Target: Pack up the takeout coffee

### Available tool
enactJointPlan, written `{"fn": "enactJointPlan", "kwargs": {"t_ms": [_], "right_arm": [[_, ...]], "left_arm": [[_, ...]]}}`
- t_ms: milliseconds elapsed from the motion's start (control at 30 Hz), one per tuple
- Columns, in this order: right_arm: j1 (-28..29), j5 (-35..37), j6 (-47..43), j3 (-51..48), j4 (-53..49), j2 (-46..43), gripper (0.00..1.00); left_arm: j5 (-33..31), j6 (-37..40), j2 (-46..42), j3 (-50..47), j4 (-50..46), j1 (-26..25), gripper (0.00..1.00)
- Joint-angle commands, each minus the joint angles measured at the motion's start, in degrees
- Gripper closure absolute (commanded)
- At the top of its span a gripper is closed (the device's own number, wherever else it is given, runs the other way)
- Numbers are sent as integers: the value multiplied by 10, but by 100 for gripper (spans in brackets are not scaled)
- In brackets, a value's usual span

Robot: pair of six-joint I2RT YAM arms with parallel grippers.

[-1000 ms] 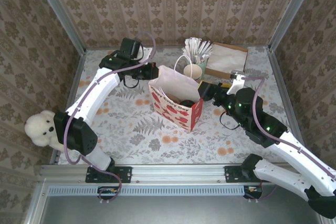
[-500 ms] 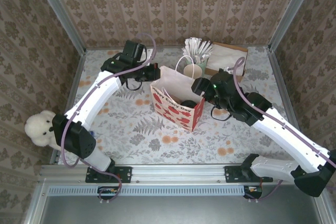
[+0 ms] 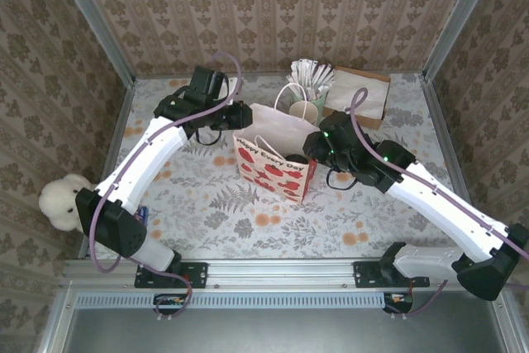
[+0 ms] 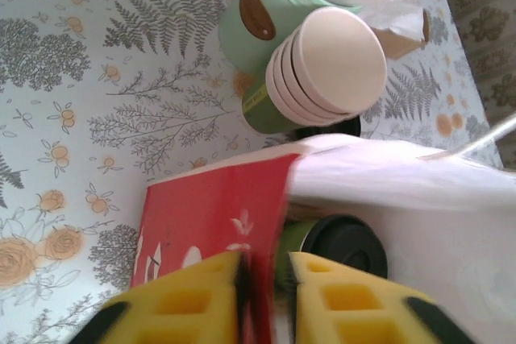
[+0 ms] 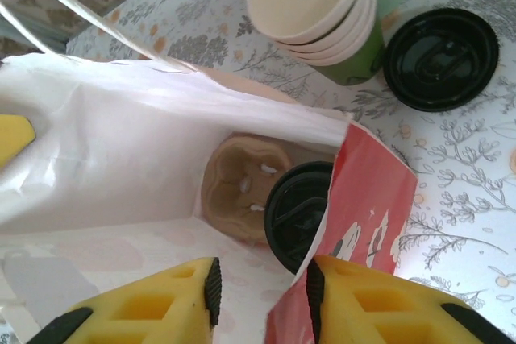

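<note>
The takeout coffee [image 5: 300, 211], a green cup under a black lid, stands inside the red-and-white paper bag [image 5: 371, 199], at the centre of the overhead view; it sits in a cardboard cup holder [image 5: 234, 187] on the bag's floor, which looks meant to keep it upright. So the packing itself appears done, with what follows likely a matter of letting go and drawing clear. In the left wrist view, the left pincer [image 4: 262, 300] straddles the bag's red wall at the bottom of the frame, narrowly parted, with a sliver of gap on the cup's side. At the bottom of the right wrist view, the right pincer [image 5: 260, 296] stands open astride the opposite rim, not pinching it. The two together seem placed to hold the mouth spread. Outside the bag, toward the upper right of the right wrist view, a stack of lidless cups [image 5: 310, 2] and a loose lid [image 5: 439, 58] rest on the floral table [image 3: 207, 204].
</note>
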Motion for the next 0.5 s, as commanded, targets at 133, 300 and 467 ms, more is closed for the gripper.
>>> {"fn": "enactJointPlan", "kwargs": {"t_ms": [133,300,467], "right_arm": [[-1,-33,-140,78,-8,58,70],[-9,-64,-153,97,19,88,71],[-14,-76,-154,119,42,125,72]], "left_arm": [[67,41,-140,-76,65,34,27],[-56,25,-245,-144,71,111,0],[-299,-62,-300,-214,23,186,0]]}}
